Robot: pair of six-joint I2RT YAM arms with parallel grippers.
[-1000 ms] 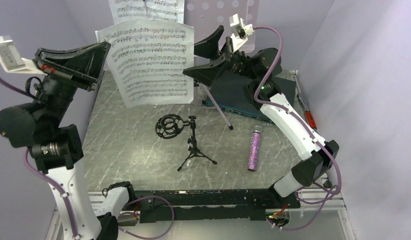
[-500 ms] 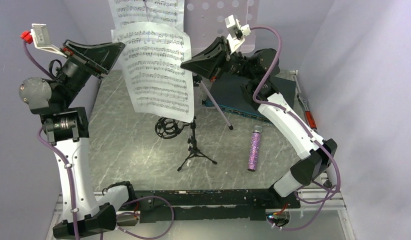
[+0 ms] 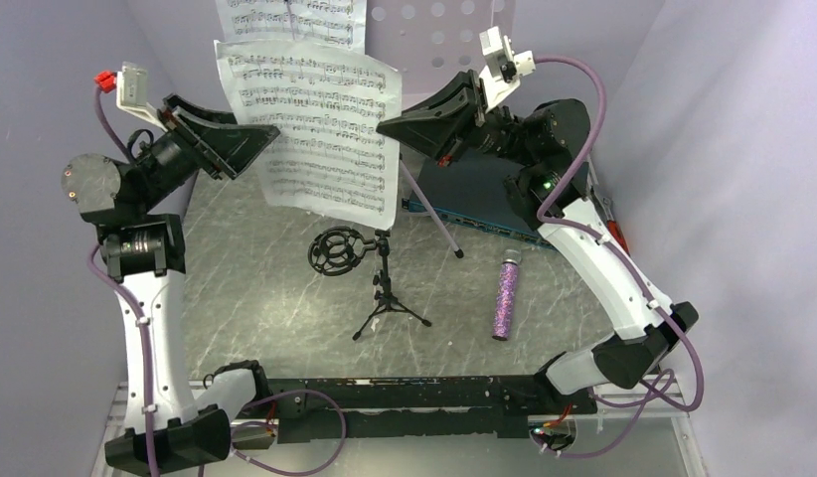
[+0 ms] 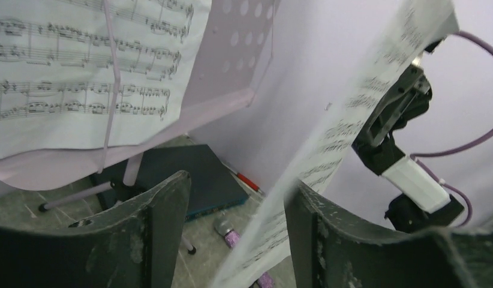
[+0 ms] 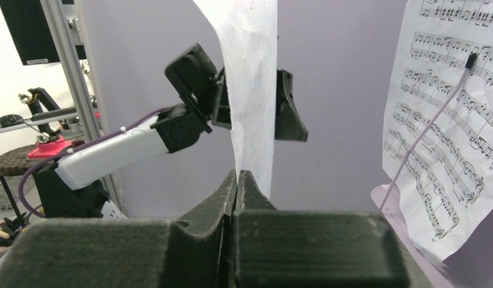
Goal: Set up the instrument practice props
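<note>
A sheet-music page (image 3: 325, 129) is pinched at one edge by the right gripper (image 3: 387, 126), with the jaws of the left gripper (image 3: 268, 137) parted around the opposite edge.

White arm links (image 3: 146, 328), black joints (image 3: 141, 248) — purple cables (image 3: 564, 60)

Grey marbled table (image 3: 245, 288) is carrying 4 items.
Small black tripod stand (image 3: 385, 288) is standing upright near centre; glittery purple microphone (image 3: 505, 298) is lying flat to its right, apart; dark teal box (image 3: 474, 189) is lying back right; lilac music stand (image 3: 431, 214) is standing beside the box.
</note>
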